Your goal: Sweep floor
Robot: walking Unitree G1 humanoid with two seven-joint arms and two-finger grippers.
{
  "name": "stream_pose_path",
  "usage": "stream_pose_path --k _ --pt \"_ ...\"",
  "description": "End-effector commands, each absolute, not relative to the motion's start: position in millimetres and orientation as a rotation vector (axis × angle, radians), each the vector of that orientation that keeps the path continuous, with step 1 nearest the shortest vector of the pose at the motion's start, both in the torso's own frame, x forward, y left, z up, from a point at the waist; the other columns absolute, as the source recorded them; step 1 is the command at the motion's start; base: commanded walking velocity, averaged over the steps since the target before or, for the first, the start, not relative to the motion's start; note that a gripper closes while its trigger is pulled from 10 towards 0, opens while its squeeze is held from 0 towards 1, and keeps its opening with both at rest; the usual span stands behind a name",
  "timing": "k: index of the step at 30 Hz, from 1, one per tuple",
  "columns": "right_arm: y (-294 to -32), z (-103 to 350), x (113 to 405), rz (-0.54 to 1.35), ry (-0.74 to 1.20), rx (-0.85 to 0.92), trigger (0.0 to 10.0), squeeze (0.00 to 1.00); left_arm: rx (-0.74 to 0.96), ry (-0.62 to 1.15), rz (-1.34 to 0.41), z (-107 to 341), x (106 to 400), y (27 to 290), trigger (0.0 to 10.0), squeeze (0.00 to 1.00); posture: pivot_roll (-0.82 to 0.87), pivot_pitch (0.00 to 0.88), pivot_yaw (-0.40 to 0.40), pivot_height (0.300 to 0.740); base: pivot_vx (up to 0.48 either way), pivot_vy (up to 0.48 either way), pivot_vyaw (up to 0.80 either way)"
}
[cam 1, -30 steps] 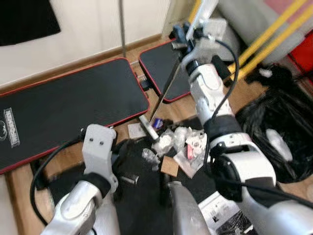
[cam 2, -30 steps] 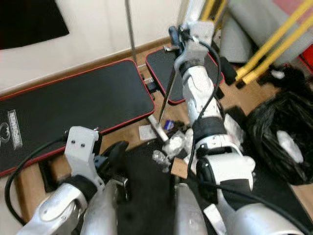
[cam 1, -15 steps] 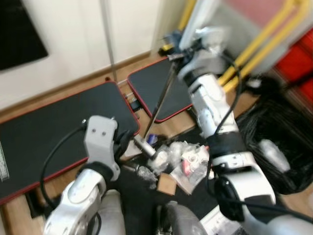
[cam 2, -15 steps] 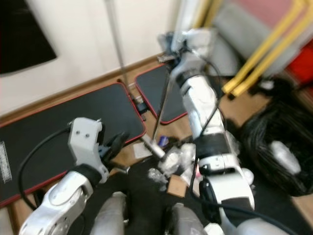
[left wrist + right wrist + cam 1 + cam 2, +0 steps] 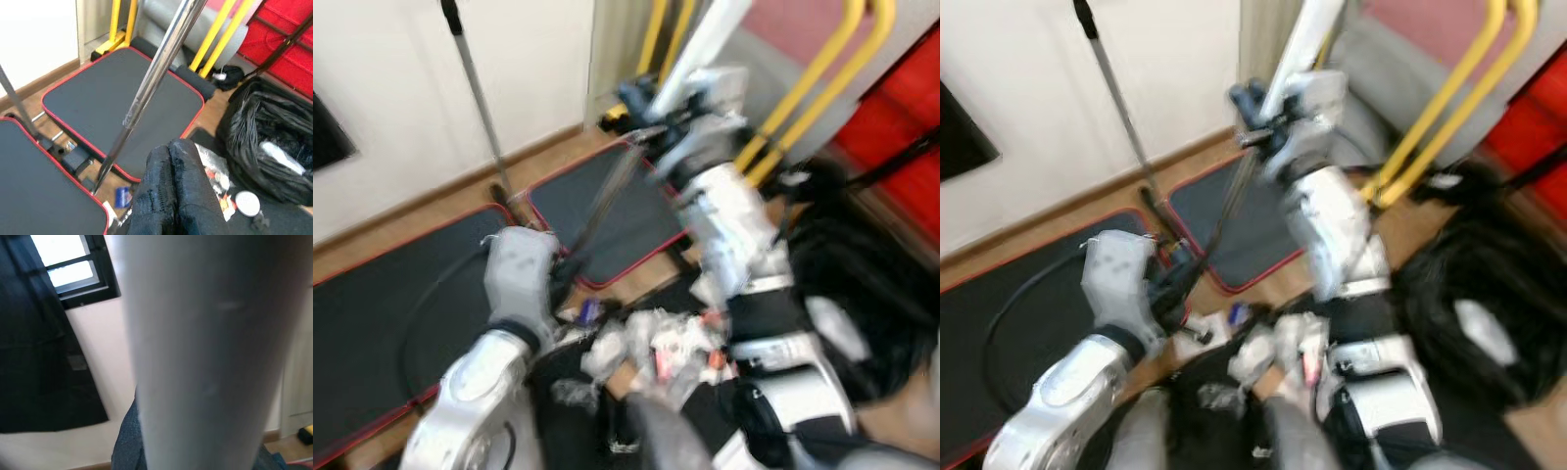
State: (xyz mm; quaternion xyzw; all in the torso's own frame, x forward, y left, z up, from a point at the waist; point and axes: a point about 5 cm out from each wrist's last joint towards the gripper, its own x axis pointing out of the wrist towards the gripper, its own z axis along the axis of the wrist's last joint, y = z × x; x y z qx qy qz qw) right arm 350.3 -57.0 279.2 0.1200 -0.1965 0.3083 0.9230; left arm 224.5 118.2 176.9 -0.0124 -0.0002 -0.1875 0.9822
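Motion blur smears the centre: left gripper (image 5: 170,161) pressed together beside the broom handle (image 5: 155,73); right gripper's (image 5: 651,122) fingers unreadable.

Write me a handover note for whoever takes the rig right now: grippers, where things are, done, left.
Right gripper: raised, clamped on the top of the broom handle.
Left gripper: fingers together, low beside the handle, not on it.
Trash pile: crumpled wrappers and scraps on the floor by the black mats.
Black trash bag: open, on the robot's right.
Done: litter gathered in one heap.
Left: get the heap off the floor. The head views are blurred.
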Motion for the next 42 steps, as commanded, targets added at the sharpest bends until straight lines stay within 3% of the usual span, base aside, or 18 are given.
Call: stream_pose_path --k 1,12,20,42 --pt "-59 276 348 0.611 -0.401 0.261 10.0 0.00 -0.040 0.033 -0.395 170 221 115 10.0 0.00 -0.04 0.294 -0.168 0.740 0.000 0.000 0.00" --pt "-54 262 360 0.501 -0.336 0.270 10.0 0.00 -0.047 0.038 -0.403 170 213 113 10.0 0.00 -0.03 0.329 -0.178 0.740 0.000 0.000 0.00" --pt "-53 260 362 0.482 -0.322 0.270 10.0 0.00 -0.043 0.063 -0.387 168 211 112 10.0 0.00 -0.03 0.342 -0.180 0.740 0.480 0.000 0.00" --pt "-61 253 366 0.427 -0.301 0.249 10.0 0.00 -0.026 0.059 -0.390 169 214 112 10.0 0.00 -0.02 0.332 -0.176 0.740 0.000 0.000 0.00"
